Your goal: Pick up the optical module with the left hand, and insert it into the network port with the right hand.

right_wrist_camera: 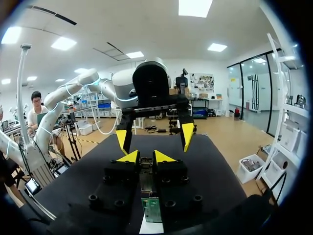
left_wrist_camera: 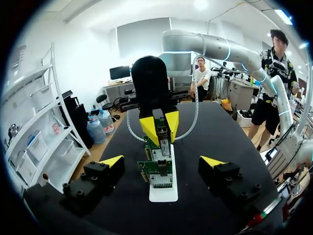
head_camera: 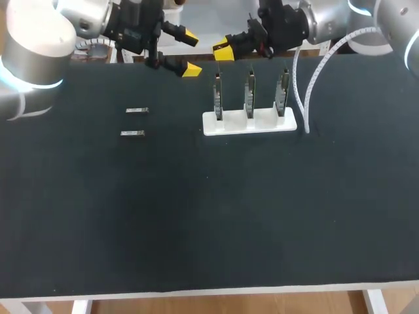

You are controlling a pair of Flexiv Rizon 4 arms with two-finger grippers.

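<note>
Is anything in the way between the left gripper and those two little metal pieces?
Nothing visible does: the open left gripper hangs over the table's far edge, with no object between it and the two optical modules.

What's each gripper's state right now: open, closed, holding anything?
Left gripper: open wide, holding nothing.
Right gripper: closed, holding something.

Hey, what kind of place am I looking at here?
Probably a robotics lab bench for network hardware work: a left arm and right arm over a black table, a white holder with three upright port boards, and two small modules lying loose.
</note>
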